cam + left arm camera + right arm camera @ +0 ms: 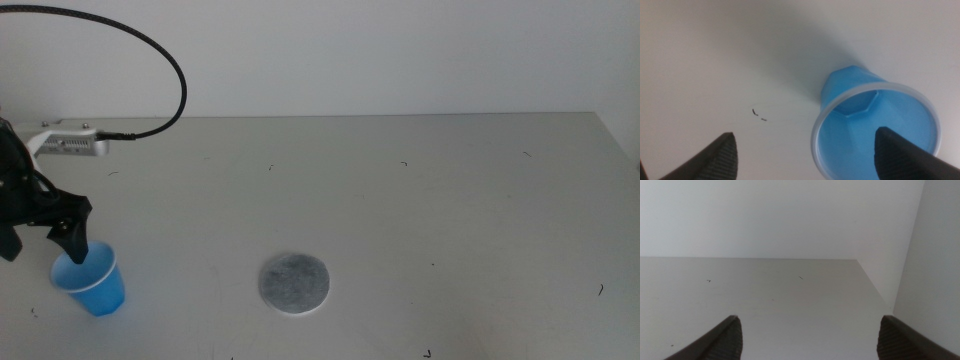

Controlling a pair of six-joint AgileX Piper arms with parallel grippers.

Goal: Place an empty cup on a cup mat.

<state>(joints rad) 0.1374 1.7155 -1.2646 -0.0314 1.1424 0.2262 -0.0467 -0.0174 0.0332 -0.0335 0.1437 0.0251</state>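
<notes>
Left fingers (72, 236) apart, one over cup (92, 282)

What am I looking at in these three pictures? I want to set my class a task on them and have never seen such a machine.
This is a robot with two arms at a pale grey table, each ending in a gripper of two dark jaws. The wide picture looks down over the table from the middle. The other two come from cameras on the arms' wrists, so each shows its own jaws rising from the bottom edge.

On the table stand a small bright blue tapered disposable cup and, apart from it, a flat round mottled grey cup mat. The left gripper is open, one jaw over the cup's mouth and one outside it; nothing is held yet. The right gripper waits, open, outside the wide picture, facing bare table and wall.
</notes>
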